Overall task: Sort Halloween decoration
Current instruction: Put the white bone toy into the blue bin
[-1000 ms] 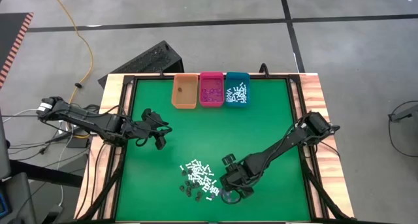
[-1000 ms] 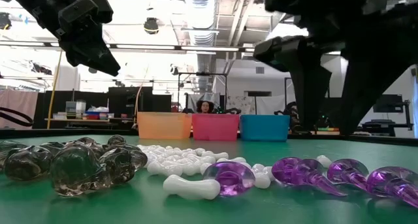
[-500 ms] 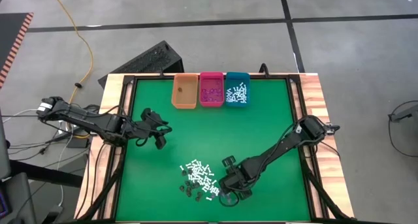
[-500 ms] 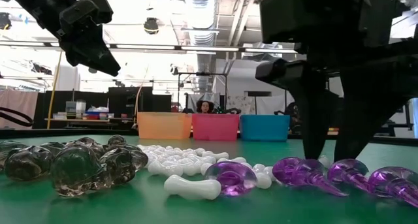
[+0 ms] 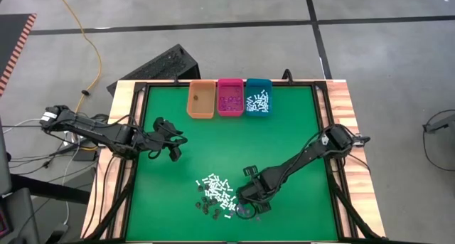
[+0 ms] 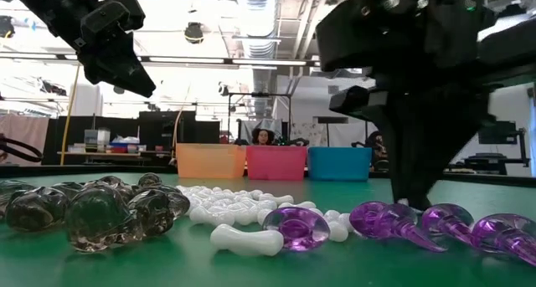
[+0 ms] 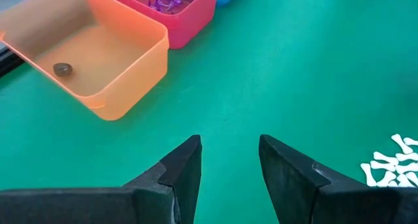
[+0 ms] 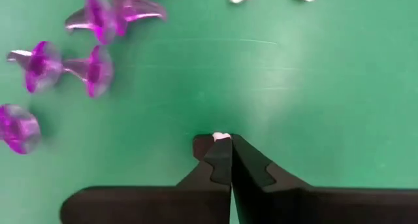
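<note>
Right end effector point(image 8: 222, 149) is down at the near edge of the green worktop point(image 5: 284, 144), fingers pressed together and pinching a small white stick point(image 8: 221, 137) right at their tips. Only the stick's white end pokes out, so its long axis can't be read. Just beside it in the right wrist view lie purple pieces point(image 8: 91, 67), cone-shaped, their pointed ends aimed different ways. The main pile of white sticks point(image 5: 217, 188) sits near the front edge, left of that end effector, sticks lying flat and pointing every which way, with dark pieces point(image 5: 206, 208) along the pile's near side.

Left end effector point(image 7: 228, 159) hovers over the worktop's left side, well apart from the pile, fingers spread with nothing between them.

Along the far edge the orange bin point(image 5: 200, 100), pink bin point(image 5: 229, 97) and teal bin point(image 5: 257, 97) stand side by side, touching. Between bins and pile the green surface is wide open.
</note>
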{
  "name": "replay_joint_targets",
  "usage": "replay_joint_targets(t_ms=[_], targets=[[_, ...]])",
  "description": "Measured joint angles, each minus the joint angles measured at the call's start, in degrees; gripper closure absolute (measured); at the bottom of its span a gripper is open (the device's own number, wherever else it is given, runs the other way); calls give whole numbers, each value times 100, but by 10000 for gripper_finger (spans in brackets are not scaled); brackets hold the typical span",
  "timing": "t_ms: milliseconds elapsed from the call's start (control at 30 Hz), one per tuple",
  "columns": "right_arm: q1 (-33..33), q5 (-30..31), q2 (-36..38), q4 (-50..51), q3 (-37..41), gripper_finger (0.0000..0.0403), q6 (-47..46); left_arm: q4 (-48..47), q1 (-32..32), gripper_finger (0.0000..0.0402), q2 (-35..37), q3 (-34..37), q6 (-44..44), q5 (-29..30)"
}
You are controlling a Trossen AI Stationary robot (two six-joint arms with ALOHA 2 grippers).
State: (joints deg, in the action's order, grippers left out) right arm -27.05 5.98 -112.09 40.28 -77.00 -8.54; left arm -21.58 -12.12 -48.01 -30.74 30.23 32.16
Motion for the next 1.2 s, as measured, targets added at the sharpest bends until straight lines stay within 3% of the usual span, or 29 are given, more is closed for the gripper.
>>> replay_joint_targets(t_ms=[200, 400, 733, 933, 1067, 1200], targets=[[345, 0, 399, 381, 7, 387, 101, -3, 0, 257, 0, 0, 0, -2], [1111, 19, 967, 1049, 7, 373, 782, -14, 0, 257, 0, 0, -58, -10], [3756, 170, 2073, 1301, 3, 376, 1953, -117, 0, 257, 0, 0, -54, -13], [5390, 187, 2183, 705, 1, 354, 1888, -167, 0, 257, 0, 0, -45, -11], [5960, 171, 1999, 667, -2, 347, 1954, -180, 0, 257, 0, 0, -45, -20], [6094, 36, 1788, 631, -2, 318, 2151, -179, 0, 257, 0, 0, -43, -87]])
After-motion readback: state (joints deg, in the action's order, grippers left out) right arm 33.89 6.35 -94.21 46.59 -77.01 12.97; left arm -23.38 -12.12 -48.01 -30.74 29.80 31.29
